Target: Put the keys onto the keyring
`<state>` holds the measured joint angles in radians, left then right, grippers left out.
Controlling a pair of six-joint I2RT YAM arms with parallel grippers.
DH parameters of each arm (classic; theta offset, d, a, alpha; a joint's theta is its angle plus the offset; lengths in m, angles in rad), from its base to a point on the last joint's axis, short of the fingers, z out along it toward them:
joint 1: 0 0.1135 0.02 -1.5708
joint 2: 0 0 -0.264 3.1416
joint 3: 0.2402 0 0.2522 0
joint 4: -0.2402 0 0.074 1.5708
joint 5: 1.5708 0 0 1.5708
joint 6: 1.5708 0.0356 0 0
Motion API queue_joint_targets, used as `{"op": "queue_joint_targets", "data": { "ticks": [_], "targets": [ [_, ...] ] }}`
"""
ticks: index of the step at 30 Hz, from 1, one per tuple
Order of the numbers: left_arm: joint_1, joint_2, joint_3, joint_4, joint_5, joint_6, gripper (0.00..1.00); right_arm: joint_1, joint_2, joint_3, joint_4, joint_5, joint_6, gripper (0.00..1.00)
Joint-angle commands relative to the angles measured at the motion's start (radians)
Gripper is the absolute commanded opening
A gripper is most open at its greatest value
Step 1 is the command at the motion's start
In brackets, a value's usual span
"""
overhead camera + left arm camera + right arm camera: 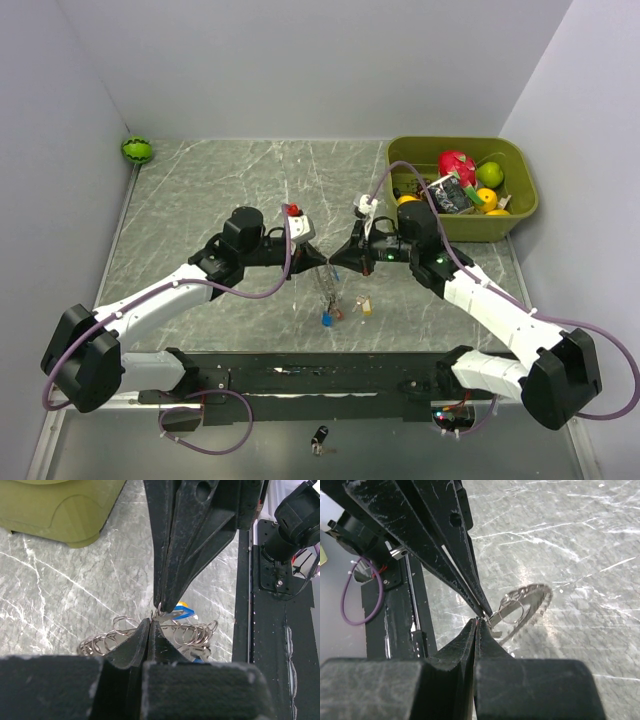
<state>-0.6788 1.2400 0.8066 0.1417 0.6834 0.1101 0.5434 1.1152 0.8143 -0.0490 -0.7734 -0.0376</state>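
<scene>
The keyring (328, 292) hangs between my two grippers over the middle of the table. Its toothed edge shows in the right wrist view (536, 599), and small wire rings on it show in the left wrist view (196, 632). My left gripper (318, 259) (151, 622) is shut, with its tips at the ring's top. My right gripper (338, 260) (477, 622) is shut tip to tip against it, pinching the thin wire of the keyring with a red speck between the tips. A blue key (326, 320), a red key (338, 313) and a brass key (365, 305) sit below the ring.
A green bin (520, 215) of toy fruit stands at the back right. A green ball (137, 149) lies in the back left corner. A small black fob (319, 437) lies in front of the black base rail (300, 375).
</scene>
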Motion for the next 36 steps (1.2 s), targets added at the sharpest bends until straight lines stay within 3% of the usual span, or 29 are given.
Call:
{"op": "queue_joint_targets", "data": {
  "ticks": [1,18,30,36],
  "targets": [
    [-0.01,-0.014,0.051,0.032,0.013,-0.007,0.01,0.02,0.017,0.063,-0.008,0.003,-0.025,0.0],
    [-0.015,-0.047,0.016,0.044,0.024,0.016,0.01,0.024,0.049,0.089,-0.055,0.128,0.011,0.0],
    [-0.013,-0.033,0.016,0.044,-0.001,0.005,0.01,0.026,-0.002,0.048,0.011,-0.007,-0.027,0.0],
    [-0.015,-0.036,0.019,0.039,0.01,0.014,0.01,0.027,-0.009,0.034,0.017,0.022,-0.021,0.0]
  ]
}}
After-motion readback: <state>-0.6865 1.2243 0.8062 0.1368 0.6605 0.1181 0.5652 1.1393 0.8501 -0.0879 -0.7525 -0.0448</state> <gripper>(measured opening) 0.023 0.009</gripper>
